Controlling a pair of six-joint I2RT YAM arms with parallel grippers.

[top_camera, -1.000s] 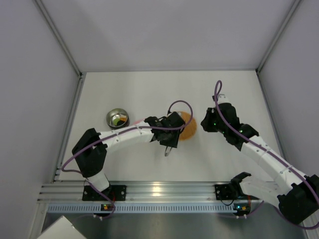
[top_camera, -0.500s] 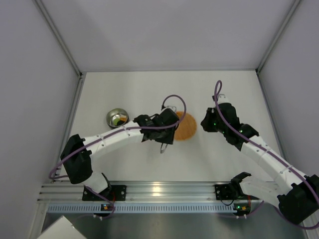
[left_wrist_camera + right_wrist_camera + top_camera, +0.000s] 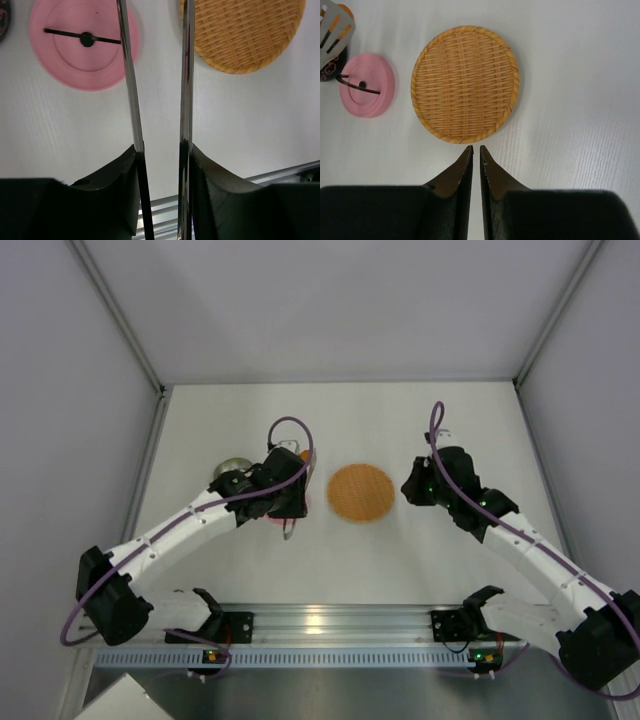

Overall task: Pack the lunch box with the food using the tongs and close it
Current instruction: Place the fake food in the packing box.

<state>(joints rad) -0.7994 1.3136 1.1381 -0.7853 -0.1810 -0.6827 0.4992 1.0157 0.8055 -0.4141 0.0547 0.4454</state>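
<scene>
Swung left off the plate [image 3: 245, 35], left claw [image 3: 161, 147] grips tongs [image 3: 186, 75] above pink lid [image 3: 80, 55]; right claw [image 3: 475, 150] closed.

The flat round pink lid [image 3: 82, 47] carried a thin black curved mark; the round woven plate [image 3: 465, 82] was orange-tan, basket-weave throughout; the slim metal tongs [image 3: 186, 75] gleamed silver, possibly dark-streaked.

The lid [image 3: 374, 91] lies left of the plate [image 3: 465, 83].

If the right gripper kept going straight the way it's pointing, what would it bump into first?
Most likely the orange woven plate: the right gripper, shut, points at its near rim. How high it hovers is unclear.
</scene>
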